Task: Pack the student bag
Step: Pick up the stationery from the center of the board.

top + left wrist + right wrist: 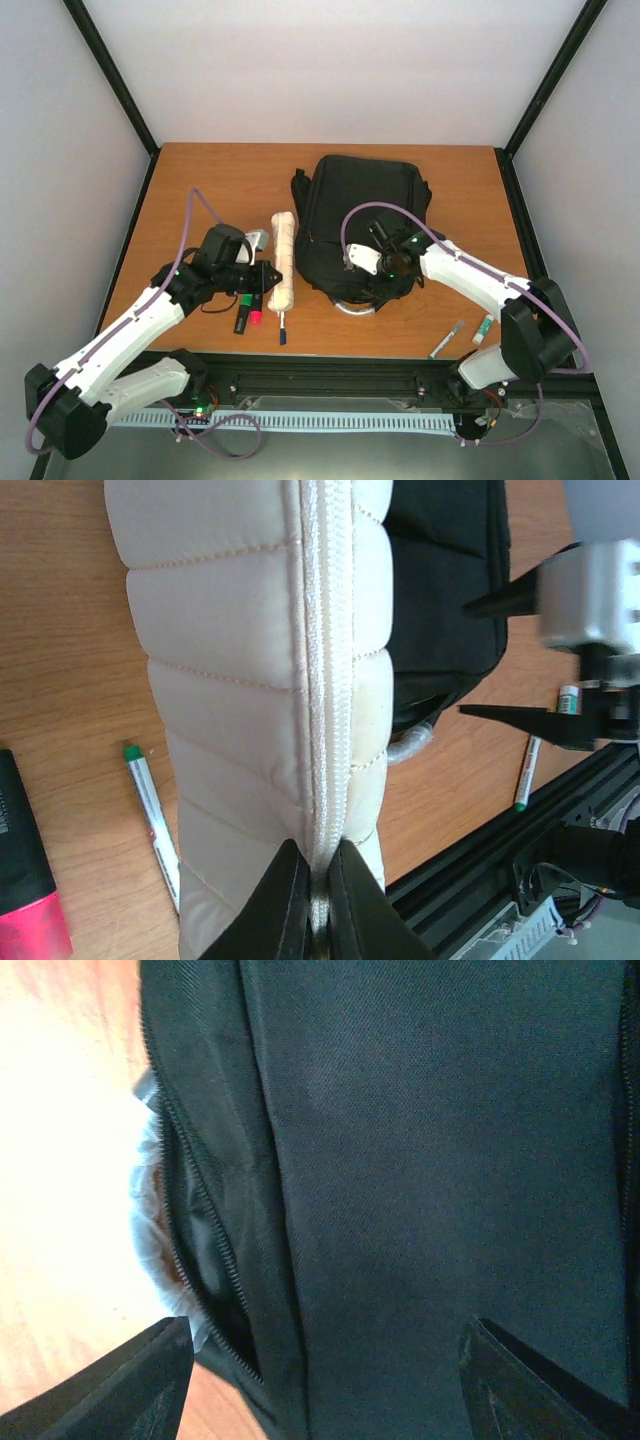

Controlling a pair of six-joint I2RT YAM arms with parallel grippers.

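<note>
Student bag (365,225): black soft fabric, roughly rectangular, lying flat on the table (200,180), right of centre, reaching from near the far edge towards the near one. Right gripper (385,262) sits over its near end, jaws wide, nothing between them. Only the right wrist view shows a zip (200,1230) gaping along the bag's side. Left gripper (318,900) is pinched on the zip seam of the whitish quilted pouch (250,730) just left of the bag; that grip reads clearly only in the left wrist view.
</note>
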